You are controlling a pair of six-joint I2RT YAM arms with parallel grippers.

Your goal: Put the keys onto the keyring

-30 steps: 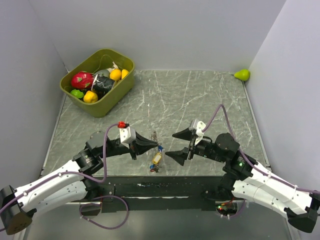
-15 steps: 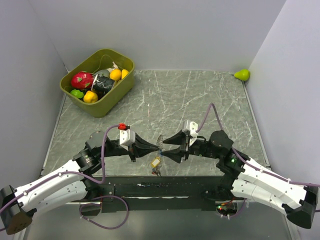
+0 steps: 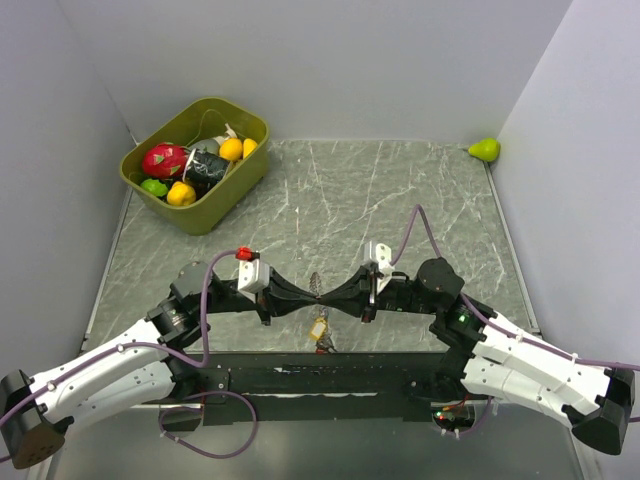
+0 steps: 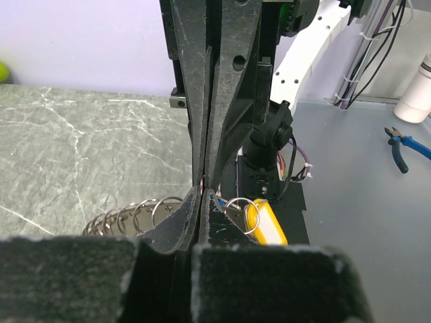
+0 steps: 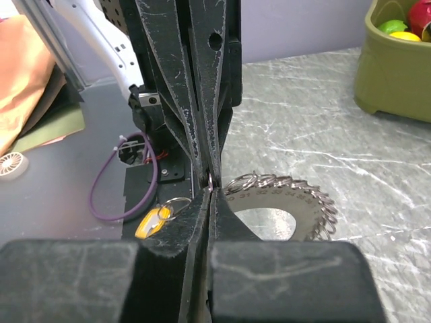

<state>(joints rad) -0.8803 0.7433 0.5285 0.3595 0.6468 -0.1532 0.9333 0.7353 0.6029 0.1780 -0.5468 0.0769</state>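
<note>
My two grippers meet tip to tip above the near edge of the marble table. The left gripper [image 3: 311, 296] [image 4: 203, 196] is shut on the keyring [image 3: 316, 281], a silvery beaded loop of small rings [image 4: 128, 217] [image 5: 296, 192] that sticks out to the far side of the tips. The right gripper [image 3: 325, 296] [image 5: 210, 184] is shut too, pinching a small metal ring of the same bunch right against the left one's tips. A key with a yellow tag [image 3: 320, 328] [image 4: 268, 223] [image 5: 152, 222] dangles from a ring on the near side. A bit of blue shows beside the left tips.
An olive bin [image 3: 150, 185] holding toy fruits stands at the back left. A green pear [image 3: 485, 150] lies in the back right corner. Grey walls close in the table on three sides. Blue pliers [image 4: 401, 145] lie off the table beside the arm bases.
The right gripper has moved left, from open and apart, up to the left gripper's tips and has shut there. The left gripper stayed shut; the yellow tag shifted slightly.
</note>
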